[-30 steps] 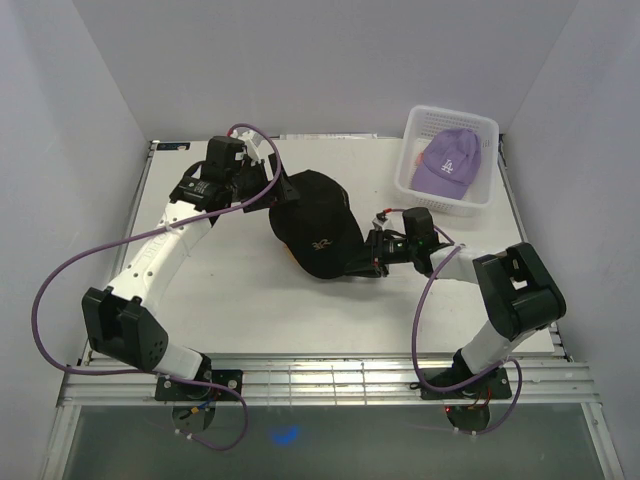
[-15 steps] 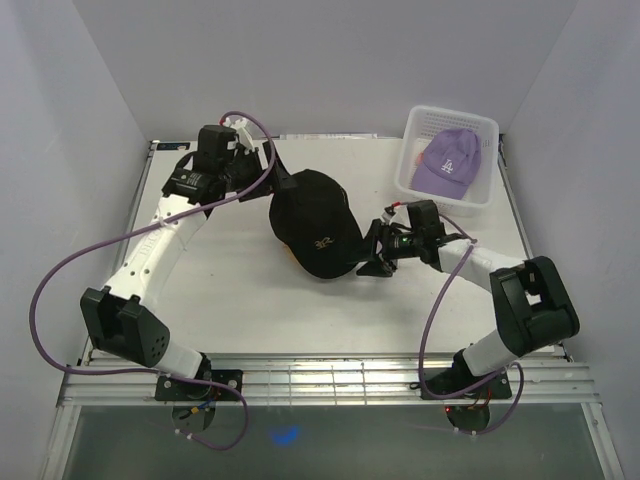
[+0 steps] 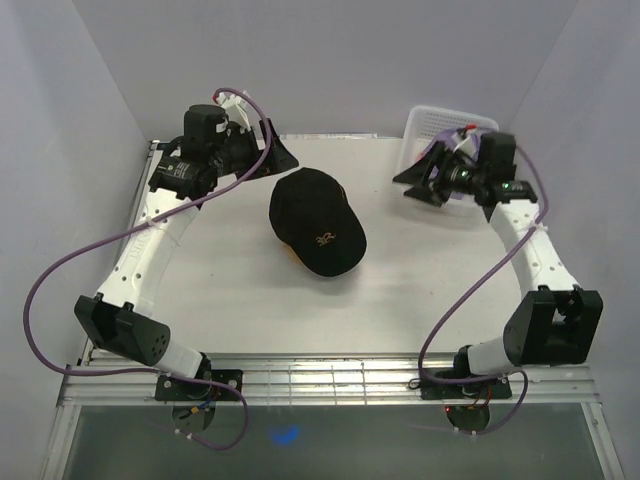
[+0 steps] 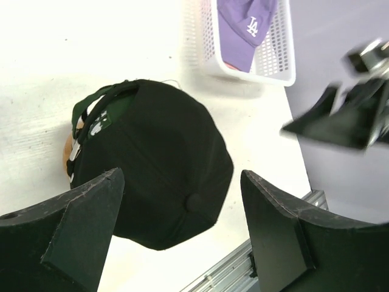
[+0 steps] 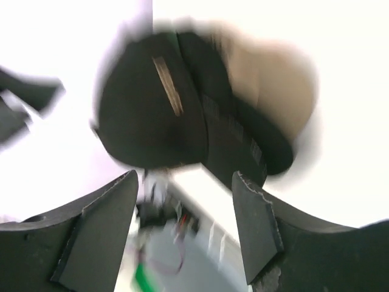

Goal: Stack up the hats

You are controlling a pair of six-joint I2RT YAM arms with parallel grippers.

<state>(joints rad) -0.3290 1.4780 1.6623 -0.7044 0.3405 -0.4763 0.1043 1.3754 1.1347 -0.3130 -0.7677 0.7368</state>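
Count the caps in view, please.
4. A black cap tops the pile at table centre; a dark green cap and a tan cap peek from under it; a lavender cap lies in the basket. Others may be hidden.

White "LA" logo on front of lavender cap (image 4: 246, 21), in white mesh basket (image 4: 279, 55) at table (image 3: 230, 290) far right corner. Gold embroidered logo on black cap (image 3: 315, 220) front is unreadable.
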